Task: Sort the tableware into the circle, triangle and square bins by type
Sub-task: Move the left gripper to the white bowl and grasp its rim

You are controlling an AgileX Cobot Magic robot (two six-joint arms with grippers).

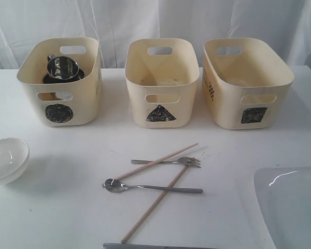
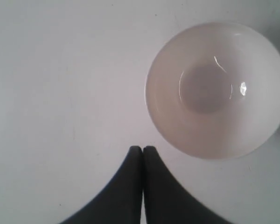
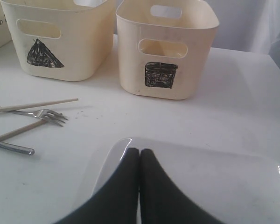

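Observation:
The circle bin [image 1: 83,104] stands at the back left with a shiny steel mug [image 1: 62,67] inside, resting on another dark round rim. The triangle bin [image 1: 179,111] is in the middle and the square bin [image 1: 228,109] on the right. A small white bowl [image 1: 5,158] lies at the table's left edge. My left gripper [image 2: 143,148] hangs shut and empty above the table beside the bowl [image 2: 217,88]. In mid-table lie a fork [image 1: 189,162], a spoon [image 1: 145,187] and two crossed chopsticks [image 1: 140,169] [image 1: 150,210]. My right gripper [image 3: 139,150] is shut and empty over the white plate [image 3: 214,182].
The white table [image 1: 67,202] ends at a white curtain [image 1: 155,18] behind the bins. The plate [image 1: 295,207] fills the front right corner. A dark strip [image 1: 155,246] shows at the front edge. Neither arm shows in the exterior view.

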